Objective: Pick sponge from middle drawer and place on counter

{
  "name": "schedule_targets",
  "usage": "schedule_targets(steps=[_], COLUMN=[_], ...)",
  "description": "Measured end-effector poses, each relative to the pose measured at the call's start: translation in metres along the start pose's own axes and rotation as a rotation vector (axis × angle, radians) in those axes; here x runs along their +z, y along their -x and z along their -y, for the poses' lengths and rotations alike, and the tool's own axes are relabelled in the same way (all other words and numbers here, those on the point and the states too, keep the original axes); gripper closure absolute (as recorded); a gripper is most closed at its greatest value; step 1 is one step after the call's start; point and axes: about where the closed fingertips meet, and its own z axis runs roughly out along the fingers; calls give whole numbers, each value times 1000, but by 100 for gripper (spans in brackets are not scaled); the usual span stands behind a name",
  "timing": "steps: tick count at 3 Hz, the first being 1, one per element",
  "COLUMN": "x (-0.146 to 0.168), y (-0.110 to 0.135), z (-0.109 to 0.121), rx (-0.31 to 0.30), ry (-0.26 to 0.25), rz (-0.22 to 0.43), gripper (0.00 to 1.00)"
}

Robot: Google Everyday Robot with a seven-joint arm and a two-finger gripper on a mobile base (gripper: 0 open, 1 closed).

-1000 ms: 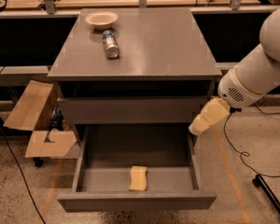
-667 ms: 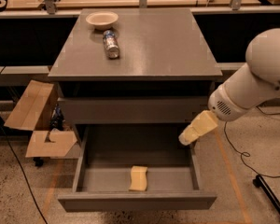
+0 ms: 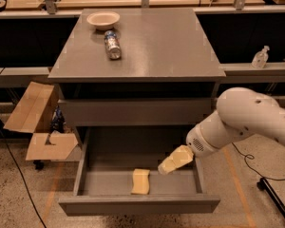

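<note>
One sponge (image 3: 141, 181) lies flat near the front of the open middle drawer (image 3: 133, 204) | tool (image 3: 167, 165) hangs just right of it, apart; opening we cannot tell | we judge it light, soft, squashy; pinch across the narrow width

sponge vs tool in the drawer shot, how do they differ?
The sponge lies flat on the drawer floor, near the front; the tool hangs tilted over the drawer's right side, apart from it. The sponge is loose; the tool sits on the white arm. Both are pale yellow.
</note>
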Motion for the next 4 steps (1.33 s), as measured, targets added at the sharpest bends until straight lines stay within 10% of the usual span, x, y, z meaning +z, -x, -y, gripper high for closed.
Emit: schedule_targets(steps=[4], x=[137], y=[32], z=[-5], rx=[48], ry=[61], rz=[37], gripper=[0])
